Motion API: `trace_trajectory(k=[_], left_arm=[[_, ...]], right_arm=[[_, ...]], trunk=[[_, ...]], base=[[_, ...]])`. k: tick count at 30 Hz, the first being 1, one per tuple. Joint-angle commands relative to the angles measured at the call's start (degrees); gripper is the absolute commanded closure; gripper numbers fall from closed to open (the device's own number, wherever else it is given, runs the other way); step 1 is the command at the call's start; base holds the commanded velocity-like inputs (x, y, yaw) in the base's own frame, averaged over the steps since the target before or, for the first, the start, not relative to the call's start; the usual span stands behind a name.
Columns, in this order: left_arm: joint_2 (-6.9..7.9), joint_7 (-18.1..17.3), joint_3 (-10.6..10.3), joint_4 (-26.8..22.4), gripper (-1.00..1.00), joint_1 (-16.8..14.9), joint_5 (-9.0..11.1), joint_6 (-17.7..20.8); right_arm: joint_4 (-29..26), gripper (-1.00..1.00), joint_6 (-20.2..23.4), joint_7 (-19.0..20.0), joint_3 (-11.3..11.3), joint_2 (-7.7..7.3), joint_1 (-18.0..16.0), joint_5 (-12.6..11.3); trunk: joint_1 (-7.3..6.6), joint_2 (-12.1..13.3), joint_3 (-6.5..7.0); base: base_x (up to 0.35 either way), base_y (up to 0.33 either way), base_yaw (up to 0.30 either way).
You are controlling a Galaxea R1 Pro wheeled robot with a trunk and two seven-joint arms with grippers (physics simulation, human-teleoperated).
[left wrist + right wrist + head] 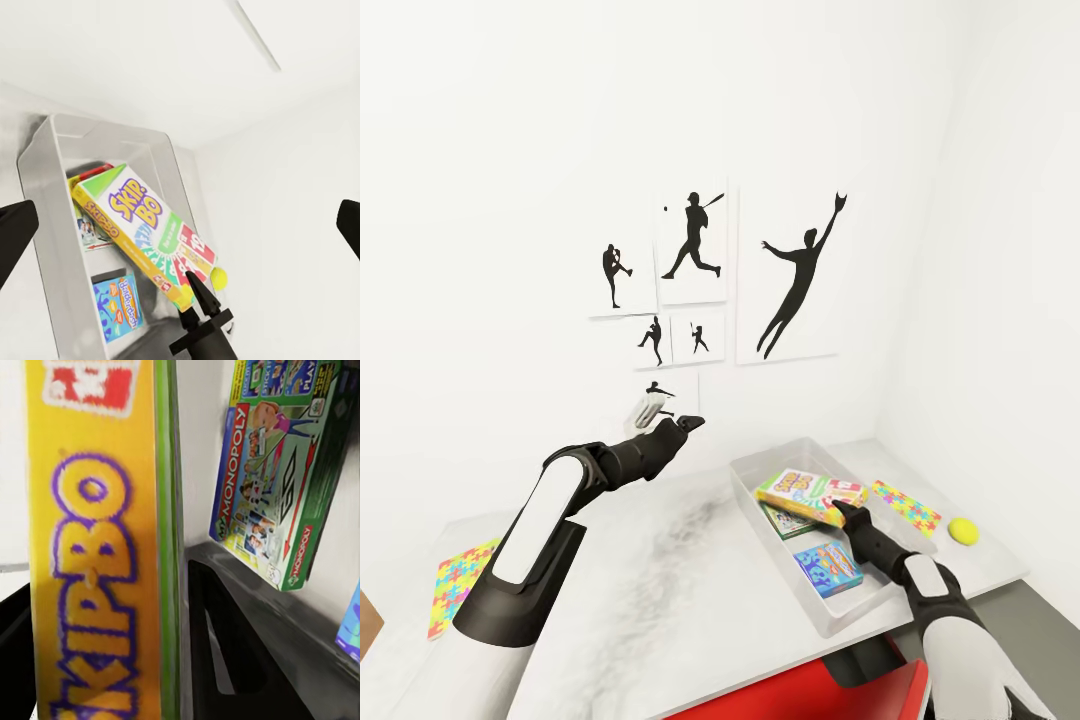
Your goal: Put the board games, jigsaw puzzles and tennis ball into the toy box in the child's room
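The light grey toy box stands on the table. Inside lie a Monopoly board game and a light blue board game. My right gripper is shut on a yellow Skip-Bo board game, held tilted over the box's far half; its edge sits between the fingers. Beside the box on the right lie a jigsaw puzzle and the tennis ball. Another jigsaw puzzle is at the table's left end. My left gripper hangs open, high above the table.
White walls close in behind and to the right, with black sports silhouette pictures on the back wall. A red chair is tucked at the table's near edge below my right arm. The table's bare middle lies between the box and the left puzzle.
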Motion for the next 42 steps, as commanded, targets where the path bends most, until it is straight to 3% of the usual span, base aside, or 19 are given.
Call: trace_trajectory(k=[1,24,42], left_arm=[[0.04,0.47,-0.06,-0.06,-1.0,-0.04,0.45,-0.05],[0.04,0.47,-0.08,-0.06,-1.0,-0.04,0.45,-0.05],[0.04,0.47,-0.09,-0.06,-1.0,-0.04,0.45,-0.05]], right_arm=[[-0.07,1.0,0.45,0.09,-0.47,0.05,-0.14,-0.32],[0.15,1.0,-1.17,-0.85,-0.47,-0.32,-1.41,-1.39],[4.27,1.0,-4.42,-1.21,-0.41,-0.4,-1.75,-1.34]], trunk=[[0.03,-0.05,-0.03],[0.03,-0.05,-0.03],[0.03,-0.05,-0.03]], base=[[0.0,0.0,0.0],[0.0,0.0,0.0],[0.0,0.0,0.0]])
